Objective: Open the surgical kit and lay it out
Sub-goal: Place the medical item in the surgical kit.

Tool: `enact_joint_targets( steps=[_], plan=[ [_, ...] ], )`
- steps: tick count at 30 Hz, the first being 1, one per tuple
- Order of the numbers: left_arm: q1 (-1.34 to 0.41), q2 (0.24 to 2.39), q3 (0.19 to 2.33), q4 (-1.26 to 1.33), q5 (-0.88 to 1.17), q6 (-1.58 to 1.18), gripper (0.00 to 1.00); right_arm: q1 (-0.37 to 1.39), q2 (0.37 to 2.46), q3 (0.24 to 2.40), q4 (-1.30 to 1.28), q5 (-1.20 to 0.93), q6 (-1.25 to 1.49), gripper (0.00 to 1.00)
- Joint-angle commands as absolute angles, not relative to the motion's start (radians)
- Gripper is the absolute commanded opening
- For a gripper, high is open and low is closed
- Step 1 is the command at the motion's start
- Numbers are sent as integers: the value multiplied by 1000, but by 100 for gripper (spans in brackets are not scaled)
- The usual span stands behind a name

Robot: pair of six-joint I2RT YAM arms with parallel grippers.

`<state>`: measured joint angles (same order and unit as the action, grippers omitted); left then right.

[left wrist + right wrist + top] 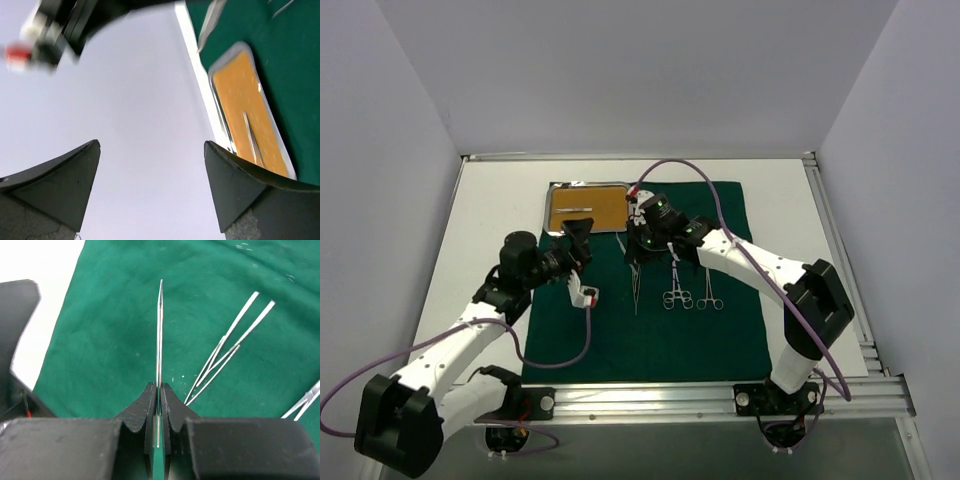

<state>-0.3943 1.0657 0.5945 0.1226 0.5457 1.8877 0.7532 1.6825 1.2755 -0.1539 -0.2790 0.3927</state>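
Note:
The dark green cloth [650,320] lies spread flat on the table. The steel tray [612,210] with its orange-brown inside sits on the cloth's far left corner, with one thin tweezer [576,206] lying in it. My right gripper [638,252] is shut on the other tweezer [159,330], which points toward the far edge well above the cloth [110,340]. Two ring-handled clamps [677,290] [710,290] lie side by side right of it. My left gripper [578,234] is open and empty at the tray's near edge. Its wrist view shows the tray [235,95] and its tweezer [252,137].
White table [495,230] surrounds the cloth, with grey walls on three sides and a metal rail [720,395] along the near edge. A purple cable [575,350] from my left arm loops over the cloth's near left part. The clamps' thin shafts [230,347] lie right of the held tweezer.

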Motion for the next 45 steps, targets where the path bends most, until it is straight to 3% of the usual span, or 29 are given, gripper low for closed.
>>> enact_joint_targets(
  steps=[1, 7, 15, 19, 45],
  plan=[
    [-396, 944, 698, -99, 263, 1517, 94, 802, 1686, 1279, -135, -102, 528, 0],
    [-390, 876, 790, -515, 23, 991, 94, 929, 1776, 1362, -199, 104, 649, 0],
    [-359, 992, 894, -712, -253, 470, 94, 1006, 1891, 1338, -175, 219, 802, 0],
    [-344, 988, 908, -735, -267, 307, 94, 1070, 1930, 1335, -178, 311, 868, 0],
    [-345, 976, 908, -721, -229, 264, 94, 1144, 1994, 1331, -262, 474, 1005, 0]
  ],
)
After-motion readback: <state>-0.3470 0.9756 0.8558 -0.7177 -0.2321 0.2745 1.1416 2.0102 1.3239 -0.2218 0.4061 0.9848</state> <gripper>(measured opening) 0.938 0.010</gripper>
